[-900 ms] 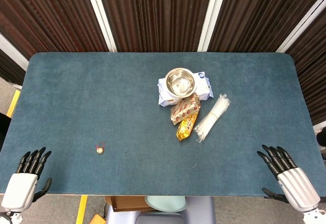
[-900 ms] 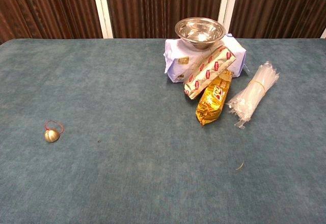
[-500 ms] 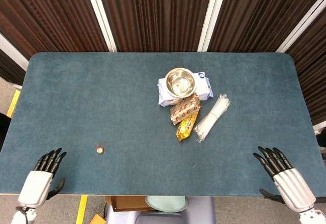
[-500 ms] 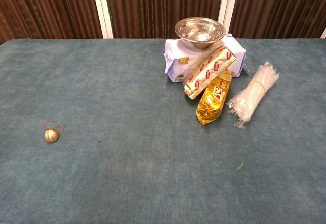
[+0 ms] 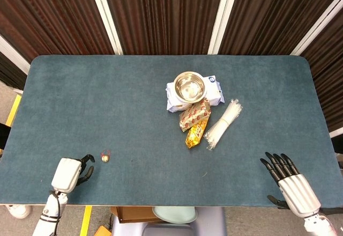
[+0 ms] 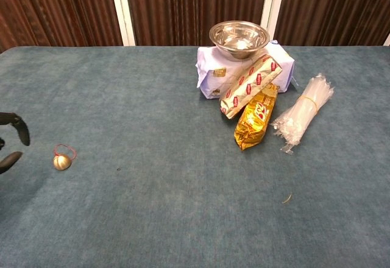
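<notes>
One small golden bell (image 5: 105, 158) with a red loop, lying on the blue table (image 5: 107, 102), left hand (image 5: 69, 172) just beside it, fingers apart, holding nothing, right hand (image 5: 289, 181) spread, empty, well apart.

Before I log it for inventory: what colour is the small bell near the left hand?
Gold bell with red loop; chest view shows it best.

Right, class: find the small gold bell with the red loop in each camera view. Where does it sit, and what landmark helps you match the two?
Head view: the gold bell lies near the table's front left, just right of the left hand.
Chest view: the bell sits at the far left, beside dark fingertips.
Shared landmark: the steel bowl, far off to the right.
</notes>
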Controlling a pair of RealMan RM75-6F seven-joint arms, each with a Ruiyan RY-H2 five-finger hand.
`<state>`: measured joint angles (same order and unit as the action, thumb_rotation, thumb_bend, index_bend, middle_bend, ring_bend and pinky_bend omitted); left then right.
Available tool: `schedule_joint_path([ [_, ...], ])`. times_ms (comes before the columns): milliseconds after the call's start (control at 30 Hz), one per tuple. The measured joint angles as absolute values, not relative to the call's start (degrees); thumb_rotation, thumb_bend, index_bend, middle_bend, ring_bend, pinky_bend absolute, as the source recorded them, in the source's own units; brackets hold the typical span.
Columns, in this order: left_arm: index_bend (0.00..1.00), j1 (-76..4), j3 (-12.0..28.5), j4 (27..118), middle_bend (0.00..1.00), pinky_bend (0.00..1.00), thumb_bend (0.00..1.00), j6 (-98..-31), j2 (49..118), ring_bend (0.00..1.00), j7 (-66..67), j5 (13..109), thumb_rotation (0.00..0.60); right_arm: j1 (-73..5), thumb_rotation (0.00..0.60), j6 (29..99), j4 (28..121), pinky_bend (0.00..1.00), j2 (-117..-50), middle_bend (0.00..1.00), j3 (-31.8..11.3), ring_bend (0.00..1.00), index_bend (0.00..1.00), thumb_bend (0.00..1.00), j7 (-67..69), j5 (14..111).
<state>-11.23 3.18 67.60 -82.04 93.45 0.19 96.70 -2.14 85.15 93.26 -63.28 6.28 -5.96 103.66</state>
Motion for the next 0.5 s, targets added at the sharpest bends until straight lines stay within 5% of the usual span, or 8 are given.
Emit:
schedule_joint_path([
  [500,0.5,-16.2,3.1,58.6,1.0,1.0,0.42,-78.3,100.3,0.98,-0.7,94.2,0.6,-3.5,0.6,80.7,94.3,0.0,-64.5,0.0,5.4,0.0,0.0,0.21,-9.5,99.4],
])
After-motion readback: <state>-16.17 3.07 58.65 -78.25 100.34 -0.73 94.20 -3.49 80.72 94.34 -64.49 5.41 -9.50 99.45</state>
